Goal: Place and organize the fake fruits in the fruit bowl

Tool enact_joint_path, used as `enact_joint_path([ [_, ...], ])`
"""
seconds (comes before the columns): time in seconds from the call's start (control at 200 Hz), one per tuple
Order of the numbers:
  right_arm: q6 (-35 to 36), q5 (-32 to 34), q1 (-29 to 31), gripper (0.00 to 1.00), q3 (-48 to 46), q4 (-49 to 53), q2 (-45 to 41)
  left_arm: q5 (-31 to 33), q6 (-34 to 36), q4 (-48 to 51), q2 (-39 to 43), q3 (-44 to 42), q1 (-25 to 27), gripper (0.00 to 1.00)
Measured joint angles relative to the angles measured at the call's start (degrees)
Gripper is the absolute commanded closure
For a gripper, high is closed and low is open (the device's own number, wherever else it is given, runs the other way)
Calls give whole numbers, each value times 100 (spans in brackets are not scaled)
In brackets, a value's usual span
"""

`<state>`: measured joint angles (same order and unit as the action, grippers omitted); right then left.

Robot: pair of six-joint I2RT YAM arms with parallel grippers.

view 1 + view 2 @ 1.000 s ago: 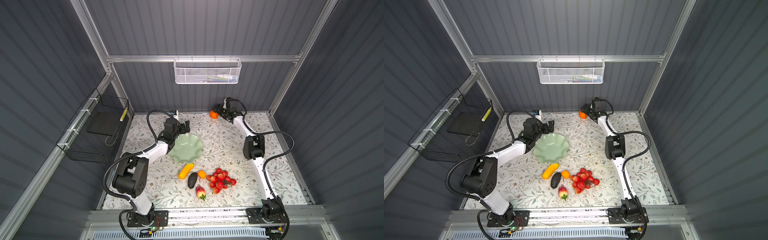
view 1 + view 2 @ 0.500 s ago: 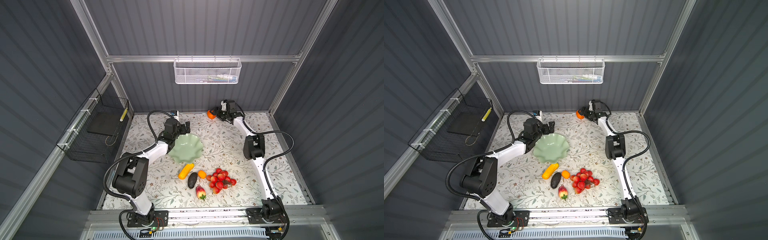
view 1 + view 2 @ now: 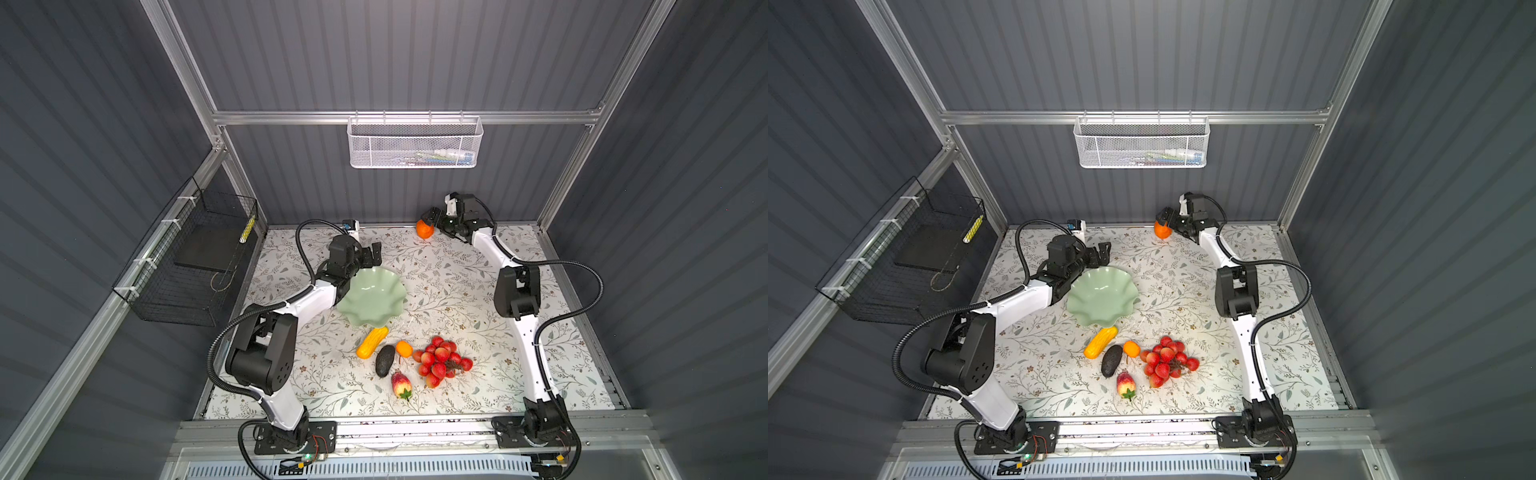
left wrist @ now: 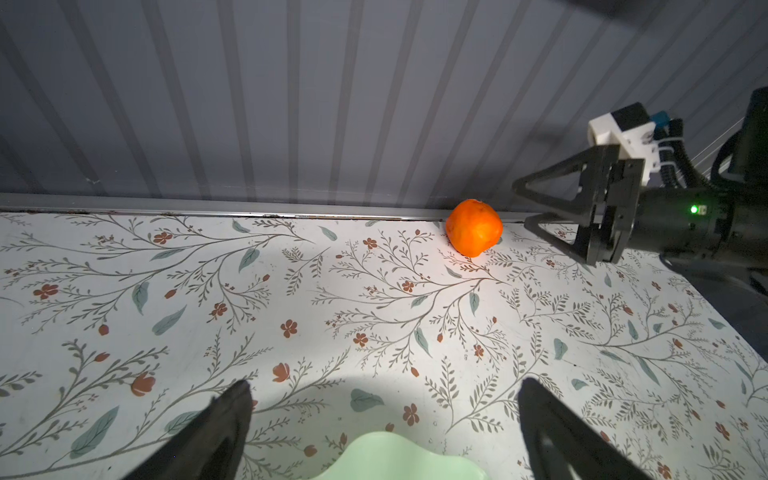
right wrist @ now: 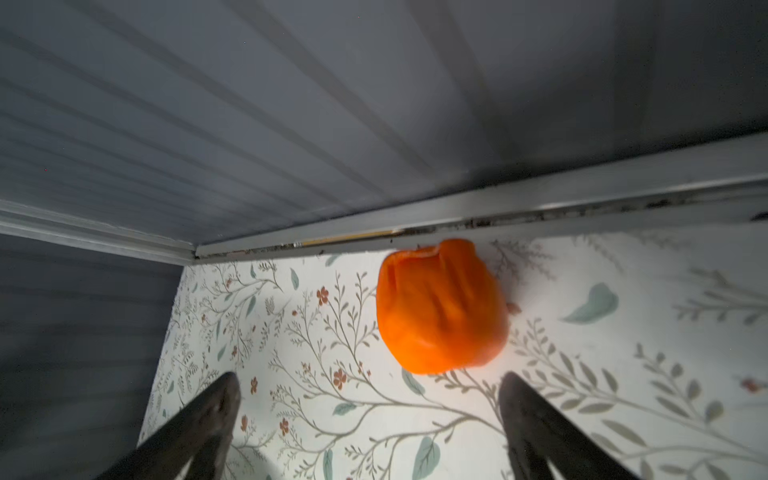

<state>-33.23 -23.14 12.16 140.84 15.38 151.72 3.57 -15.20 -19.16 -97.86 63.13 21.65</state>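
Observation:
The round orange [image 3: 424,229] [image 5: 440,307] lies on the floral table against the back wall, dented on one side. My right gripper [image 3: 432,220] [image 5: 370,386] is open just short of it, with nothing between its fingers. The fruit bowl [image 3: 372,299], pale mint green with a wavy rim, stands empty at centre-left. My left gripper [image 3: 372,257] [image 4: 385,390] hangs open over the bowl's far rim [image 4: 399,457]. In front of the bowl lie the ridged oblong fruit [image 3: 372,342], the avocado [image 3: 385,360], the small citrus [image 3: 404,348], the red berries [image 3: 441,360] and the strawberry [image 3: 401,385].
A white mesh basket [image 3: 415,143] hangs on the back wall above the table. A black wire basket [image 3: 195,266] is fixed to the left wall. A metal rail [image 5: 540,208] runs along the back edge right behind the orange.
My right gripper has drawn up and back a little from the round orange, which still rests on the table by the back wall. The left arm has not moved.

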Motion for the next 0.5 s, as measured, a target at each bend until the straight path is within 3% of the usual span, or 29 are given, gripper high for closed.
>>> enact_joint_path([
  [0.495, -708, -341, -229, 1, 623, -509, 1095, -20, -4, 39, -4, 15, 0, 0],
])
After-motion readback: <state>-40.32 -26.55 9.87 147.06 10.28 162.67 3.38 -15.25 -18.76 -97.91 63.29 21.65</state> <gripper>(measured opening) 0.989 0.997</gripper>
